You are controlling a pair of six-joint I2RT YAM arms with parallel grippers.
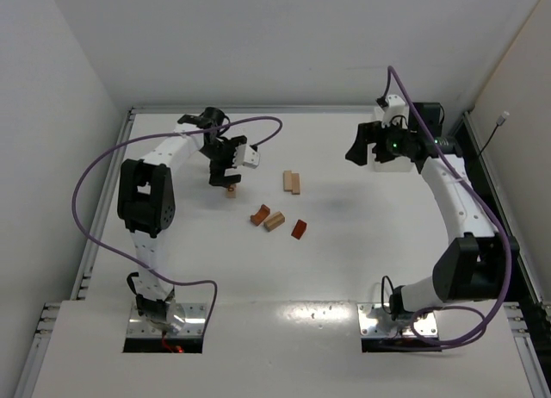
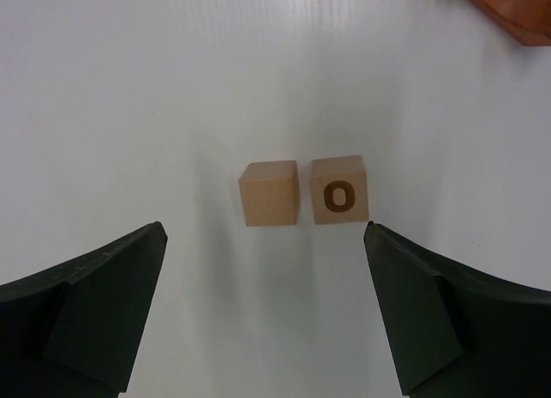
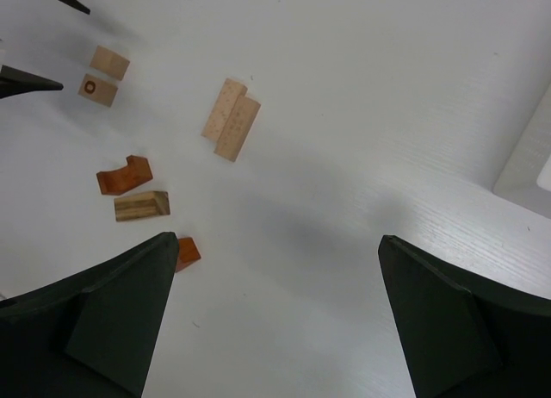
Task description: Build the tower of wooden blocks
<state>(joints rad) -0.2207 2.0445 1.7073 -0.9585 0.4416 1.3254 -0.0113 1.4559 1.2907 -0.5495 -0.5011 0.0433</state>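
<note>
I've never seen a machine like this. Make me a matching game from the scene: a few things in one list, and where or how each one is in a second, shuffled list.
Things:
1. cube marked O
2. two long tan blocks
3. notched orange block
4. right hand

Places or states:
A. open, holding nothing
B. beside a striped tan block
C. next to a plain cube, below the left hand
D. lying side by side, touching

Pairs: 1-C, 2-D, 3-B, 4-A

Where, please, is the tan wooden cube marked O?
Left wrist view: the O cube sits beneath the open left gripper, beside a plain tan cube.
</note>
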